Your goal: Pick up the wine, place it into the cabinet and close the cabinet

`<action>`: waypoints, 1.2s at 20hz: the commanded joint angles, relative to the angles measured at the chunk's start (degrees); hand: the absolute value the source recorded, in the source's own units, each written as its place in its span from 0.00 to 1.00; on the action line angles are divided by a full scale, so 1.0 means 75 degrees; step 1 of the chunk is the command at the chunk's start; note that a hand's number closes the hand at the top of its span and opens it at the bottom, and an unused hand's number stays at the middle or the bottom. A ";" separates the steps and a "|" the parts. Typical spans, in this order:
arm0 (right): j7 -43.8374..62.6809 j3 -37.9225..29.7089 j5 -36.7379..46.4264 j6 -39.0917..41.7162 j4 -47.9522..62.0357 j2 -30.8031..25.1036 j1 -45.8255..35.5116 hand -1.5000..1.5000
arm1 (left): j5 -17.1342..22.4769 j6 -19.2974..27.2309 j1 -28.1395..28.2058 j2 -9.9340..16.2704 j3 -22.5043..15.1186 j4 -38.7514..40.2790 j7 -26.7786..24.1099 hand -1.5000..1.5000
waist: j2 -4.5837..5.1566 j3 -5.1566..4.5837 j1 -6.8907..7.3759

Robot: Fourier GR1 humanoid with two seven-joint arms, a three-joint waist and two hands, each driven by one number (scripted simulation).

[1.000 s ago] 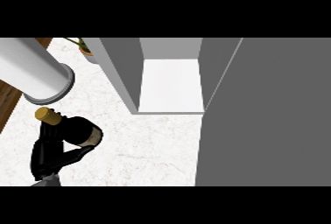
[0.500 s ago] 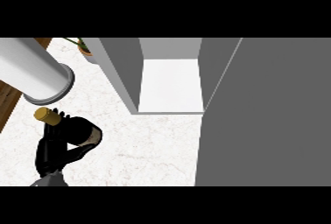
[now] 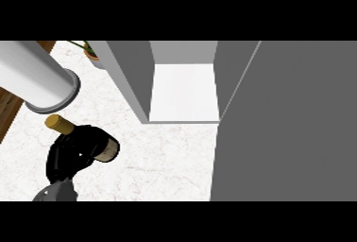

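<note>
Down at the near left edge, the left hand (image 3: 66, 158) comes up off its grey forearm, black fingers (image 3: 82, 152) curled round the wine (image 3: 87, 139) and clamped on its dark body. The right hand shows nowhere in this view, so the left one looks to be doing the whole job.

The bottle lies tilted in that grip, over the pale marbled bench (image 3: 164, 156). Its long axis runs from the wide pale base at lower right up to the tan cork (image 3: 58, 124) at upper left, so the neck points away from the opening it must enter. It's a dark, nearly black bottle, much of it hidden under the hand.

Further out and to the right stands the cabinet (image 3: 182, 92), open, its white floor bare and bright between grey walls. The cabinet door (image 3: 286, 123), I judge, is the big grey slab swung out on the right. The coming move turns on carrying the wine right and away into that gap.

At far left sit a large white cylinder (image 3: 38, 80) and a potted plant (image 3: 93, 53).
</note>
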 commanded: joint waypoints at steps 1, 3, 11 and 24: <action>0.0232 0.0181 -0.0322 -0.0012 -0.0930 0.0089 0.0312 0.00 | -0.0146 0.0004 -0.0007 0.0168 -0.0166 -0.0120 0.0077 1.00 | -0.0002 0.0002 0.0035; 0.0412 -0.0699 -0.1072 -0.0023 -0.0494 -0.0211 -0.0385 0.00 | -0.0837 0.0507 -0.0409 0.0045 -0.0496 0.0292 -0.0378 1.00 | 0.0010 0.0000 -0.0005; -0.0146 -0.0473 -0.1098 0.0382 -0.1030 0.0029 0.0856 0.00 | -0.1165 -0.0215 0.1137 0.0377 -0.1096 -0.1217 -0.0596 1.00 | -0.0022 0.0013 0.0045; -0.0014 -0.0148 -0.0623 0.0247 -0.0534 0.0208 0.0348 0.00 | -0.0428 -0.0251 0.1775 0.0135 -0.1129 -0.3911 0.0108 1.00 | -0.0018 0.0008 0.0089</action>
